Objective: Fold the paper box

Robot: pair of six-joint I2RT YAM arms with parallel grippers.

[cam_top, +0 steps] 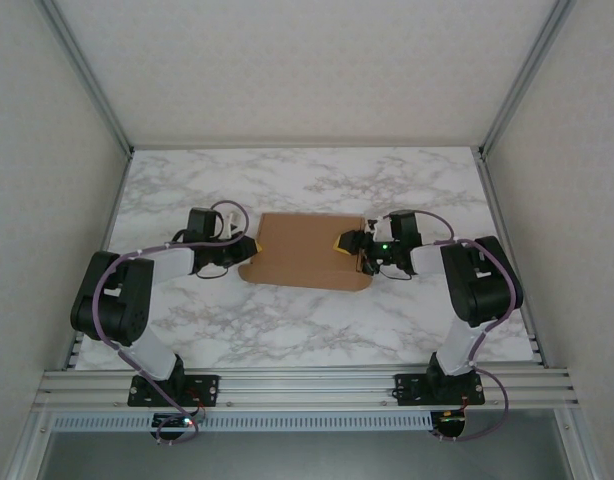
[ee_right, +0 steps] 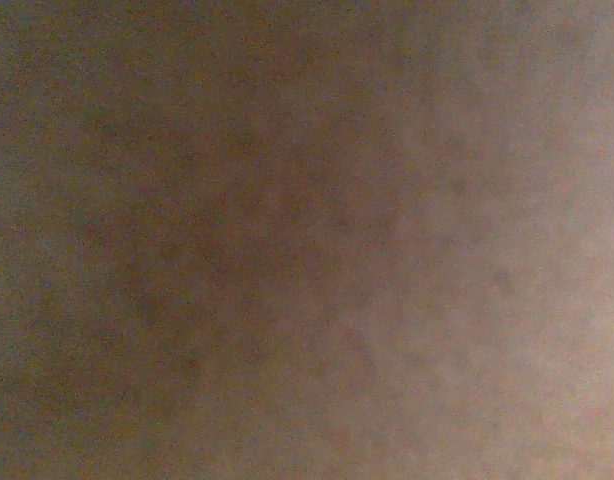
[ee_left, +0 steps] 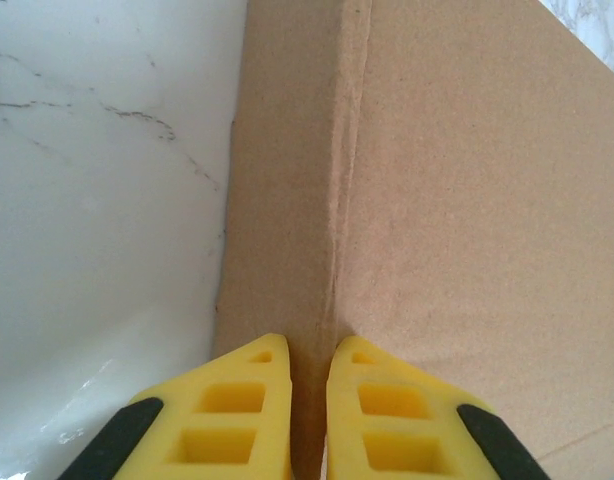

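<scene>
A: Top view: paper box (cam_top: 307, 250) is lying centrally on the desk (cam_top: 287, 320). The right pincer (cam_top: 345, 243) is meeting its right edge; I cannot tell its spread.
B: Left wrist: left pincer (ee_left: 309, 350) is pinching the folded edge, narrow. Advise squeezing squarely on the crease (ee_left: 342, 200).
A: Right wrist: brown blur, close.

Item count, located relative to the paper box (cam_top: 305, 250):

- Paper box: one brown cardboard sheet, also seen in the left wrist view (ee_left: 467, 220).
- Table (cam_top: 287, 330): one, marble-patterned, under the paper box.
- Arms: two. One left arm (cam_top: 117, 295) is left of the paper box and one right arm (cam_top: 477, 285) is right of it.
- Hands: two. One left hand (cam_top: 250, 248) is at the box's left edge and one right hand (cam_top: 347, 242) is at its right edge.
- Yellow fingers (ee_left: 242, 400): two counted on the left hand (ee_left: 309, 350).
- Purple cables (cam_top: 434, 222): two, one per arm.
- Black base plates (cam_top: 172, 388): two, nearer than the paper box.
- Green indicator light (cam_top: 385, 245): one, right of the paper box.
</scene>
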